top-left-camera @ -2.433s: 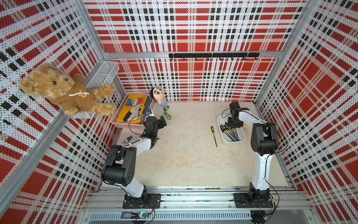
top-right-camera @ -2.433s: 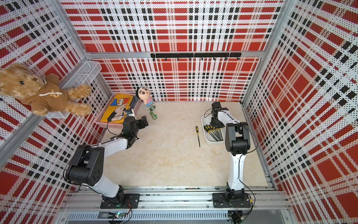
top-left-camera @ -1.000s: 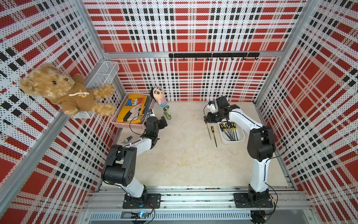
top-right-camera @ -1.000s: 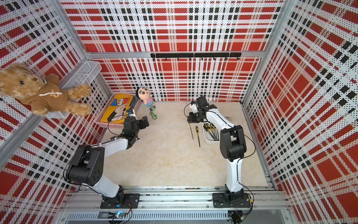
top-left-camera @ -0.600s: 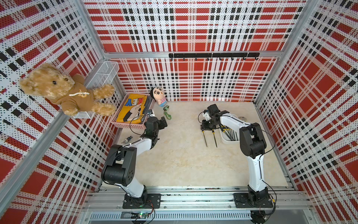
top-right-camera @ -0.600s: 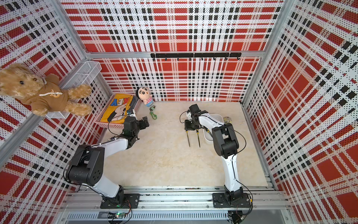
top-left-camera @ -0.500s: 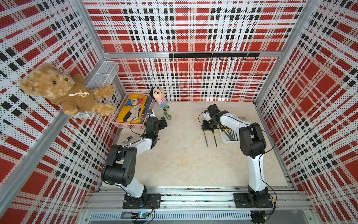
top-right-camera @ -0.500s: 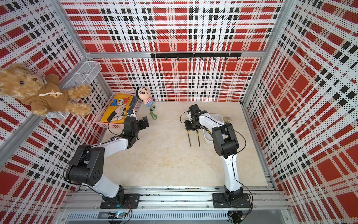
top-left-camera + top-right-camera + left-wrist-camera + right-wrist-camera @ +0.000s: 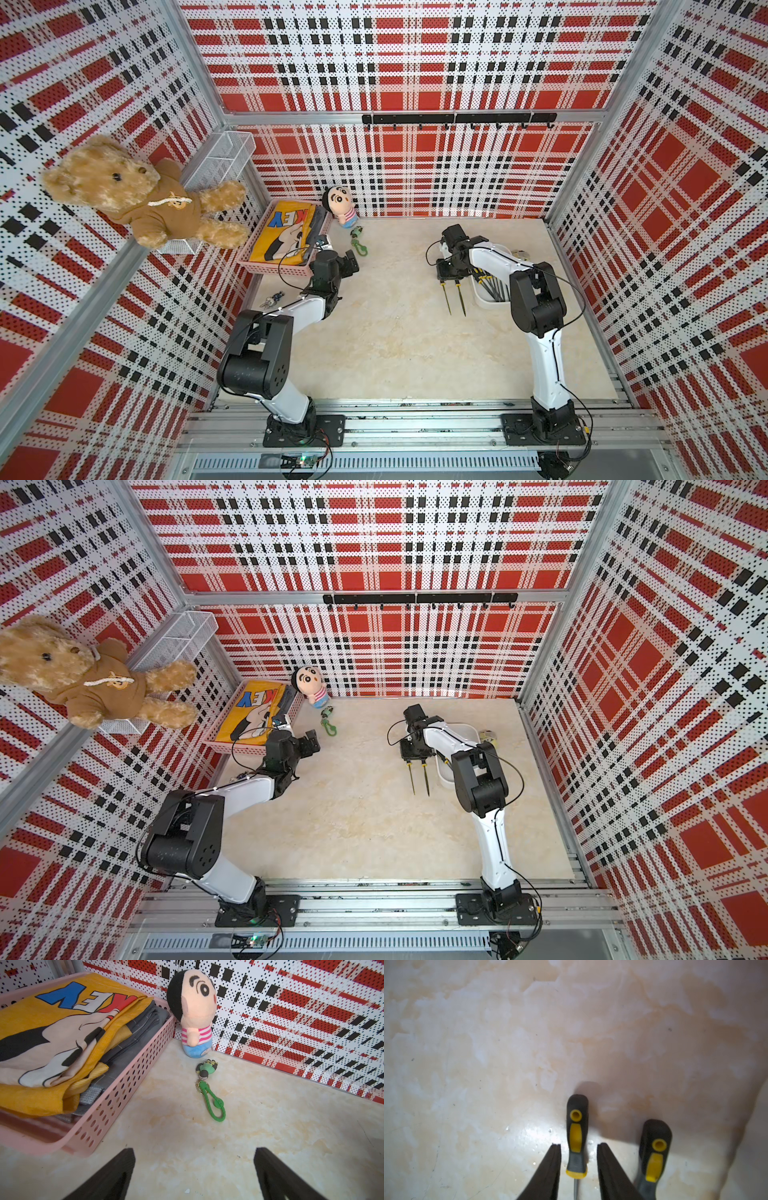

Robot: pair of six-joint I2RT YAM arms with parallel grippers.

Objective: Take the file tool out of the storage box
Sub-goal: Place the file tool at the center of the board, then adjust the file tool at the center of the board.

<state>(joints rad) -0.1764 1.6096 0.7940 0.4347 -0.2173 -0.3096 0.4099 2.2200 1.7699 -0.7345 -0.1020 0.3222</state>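
Note:
The storage box (image 9: 491, 302) (image 9: 446, 782), a shallow white tub at the right of the table, holds several black-and-yellow file tools (image 9: 495, 286). Two more file tools lie side by side on the table just left of it, in both top views (image 9: 446, 297) (image 9: 411, 778). My right gripper (image 9: 449, 272) (image 9: 579, 1147) stands over their handles. It is open, its fingers straddling one file tool's handle (image 9: 577, 1132) with a gap on each side. The second handle (image 9: 655, 1147) lies beside it. My left gripper (image 9: 351, 264) (image 9: 194, 1151) is wide open and holds nothing, near the pink basket.
A pink perforated basket (image 9: 282, 271) with folded cloth sits at the back left. A plush doll (image 9: 340, 205) and a green keychain (image 9: 358, 245) lie beside it. A bunch of keys (image 9: 272, 298) lies by the left wall. A teddy bear (image 9: 137, 195) sits in a wire basket on that wall.
My right gripper carried a file tool from the storage box leftward, set it down beside the one lying on the table, and its jaws have opened off the handle. The left arm has not moved.

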